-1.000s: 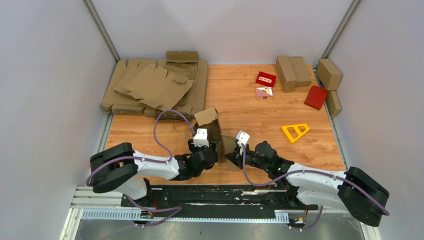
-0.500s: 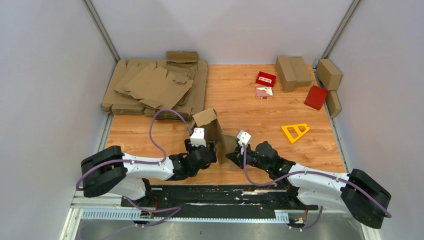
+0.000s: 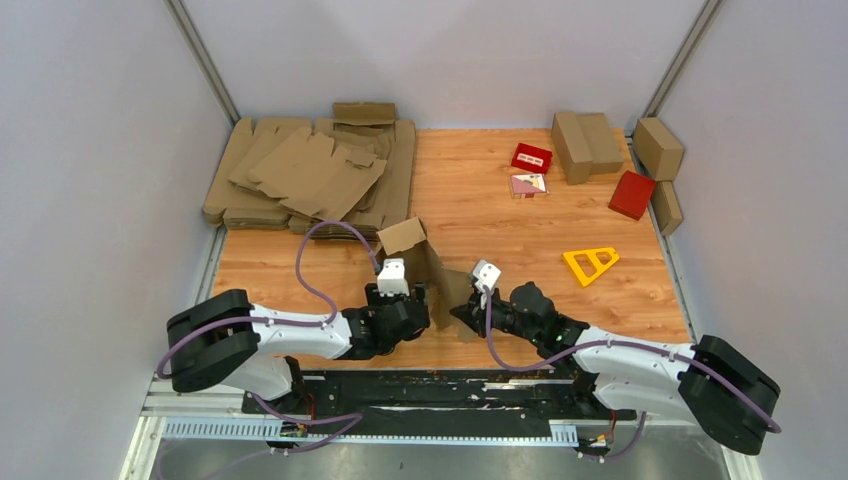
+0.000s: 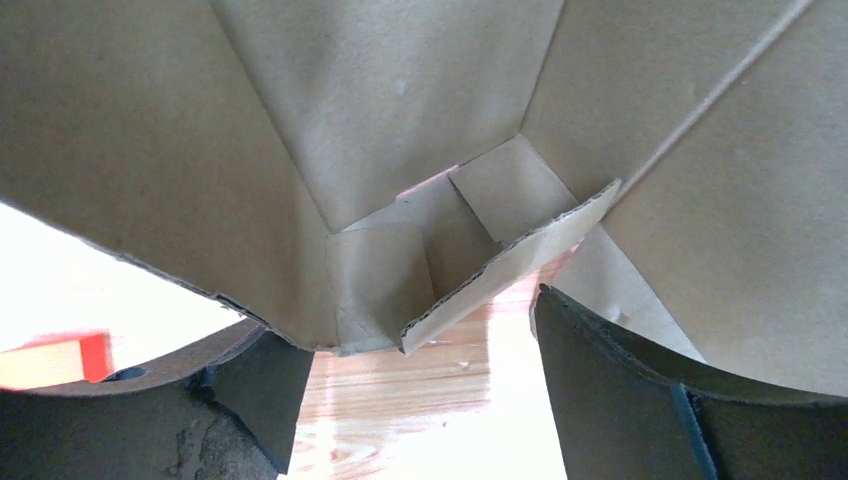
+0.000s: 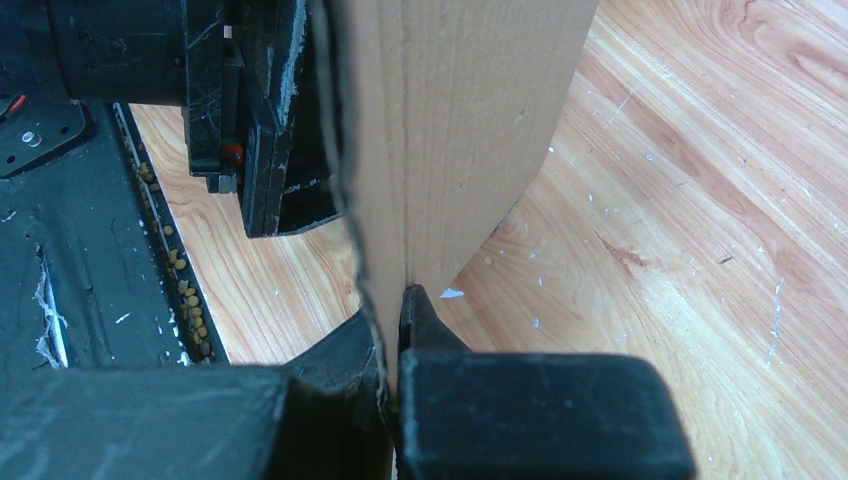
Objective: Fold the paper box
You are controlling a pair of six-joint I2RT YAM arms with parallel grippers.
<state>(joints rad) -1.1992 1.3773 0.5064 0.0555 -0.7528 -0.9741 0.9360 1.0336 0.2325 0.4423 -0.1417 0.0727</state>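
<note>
Far to the left of the paper box (image 3: pixel 420 258) and behind it, we see a loose stack of flat cardboard sheets (image 3: pixel 300 175). They are plain brown, notched with flaps and creases, and lie on the wood-grain desk (image 3: pixel 520 235). Just left of the box, our left hand (image 4: pixel 420 400) has its two dark fingers spread wide. Bare desk shows between them, and matte brown panels and a raw corrugated flap edge fan out above; we see nothing pinched there. The paper box itself stands half-formed at the near middle of the desk, between both hands, with one flap tilted up at its far end. Just right of the box, our right hand (image 5: pixel 390 330) is clenched on a thin upright panel of it, its blocky black fingers pressed against either face. Well right of the box lie a yellow triangular frame (image 3: pixel 590 263), two small red boxes (image 3: pixel 531 157) and several oblong brown cartons (image 3: pixel 585 145).
</note>
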